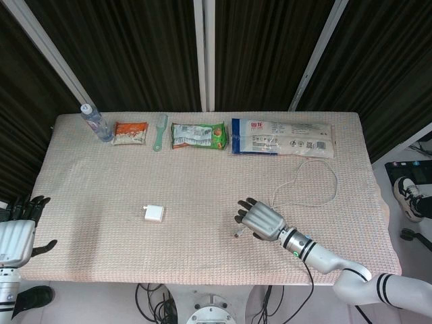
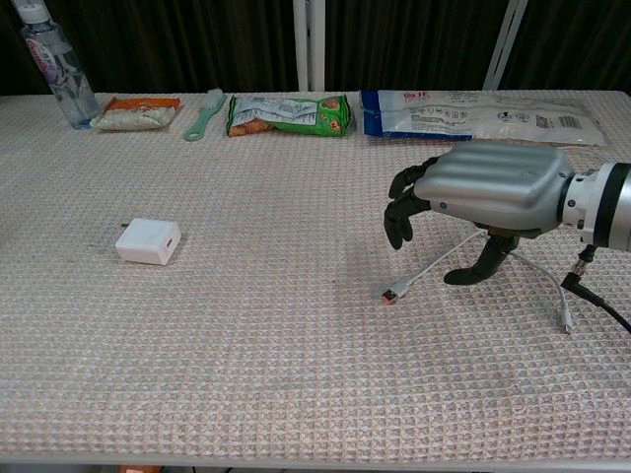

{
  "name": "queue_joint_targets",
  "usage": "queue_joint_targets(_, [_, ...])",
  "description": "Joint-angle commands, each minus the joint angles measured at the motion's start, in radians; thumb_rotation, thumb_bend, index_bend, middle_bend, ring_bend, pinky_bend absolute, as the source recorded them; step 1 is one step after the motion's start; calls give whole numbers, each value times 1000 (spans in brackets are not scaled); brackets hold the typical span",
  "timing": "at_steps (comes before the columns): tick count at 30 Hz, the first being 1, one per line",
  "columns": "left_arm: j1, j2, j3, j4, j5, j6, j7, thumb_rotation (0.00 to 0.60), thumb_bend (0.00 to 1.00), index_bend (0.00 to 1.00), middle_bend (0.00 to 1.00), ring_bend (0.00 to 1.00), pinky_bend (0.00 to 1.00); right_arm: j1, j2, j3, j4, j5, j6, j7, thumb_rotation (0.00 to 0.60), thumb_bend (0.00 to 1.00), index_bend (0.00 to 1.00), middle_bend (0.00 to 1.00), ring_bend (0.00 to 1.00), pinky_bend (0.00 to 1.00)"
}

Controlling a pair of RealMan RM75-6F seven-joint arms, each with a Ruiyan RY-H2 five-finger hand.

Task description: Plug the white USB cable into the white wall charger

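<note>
The white wall charger [image 1: 154, 214] [image 2: 148, 241] lies flat on the woven mat, left of centre. The white USB cable [image 1: 317, 196] [image 2: 434, 266] loops across the right half; its USB plug [image 2: 393, 293] [image 1: 238, 234] points toward the charger, and a smaller plug [image 2: 566, 324] lies at the cable's other end. My right hand [image 1: 260, 219] [image 2: 483, 192] hovers palm down just above the cable near the USB plug, fingers spread and curved, holding nothing. My left hand [image 1: 17, 233] is open off the table's left edge, seen only in the head view.
Along the back edge stand a water bottle [image 1: 96, 123], an orange snack pack [image 1: 130, 132], a green brush [image 1: 159, 131], a green snack bag [image 1: 198, 136] and a long blue-and-white package [image 1: 282, 138]. Bare mat [image 1: 202, 196] separates charger and cable.
</note>
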Motion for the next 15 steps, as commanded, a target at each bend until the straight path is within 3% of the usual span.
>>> queue_joint_targets(1, [-1,-1,0,2,1,0,-2,600,54,144,127,0,0,8,-22,-16,24,0,15,18,600,154,395,372,140,227])
queue_joint_targets(15, [-6,-14,1,27,1,-9,-22,600,55,144,127,0,0,17,-96,-65,89,-1,64,15,600,241,423,425,152,227])
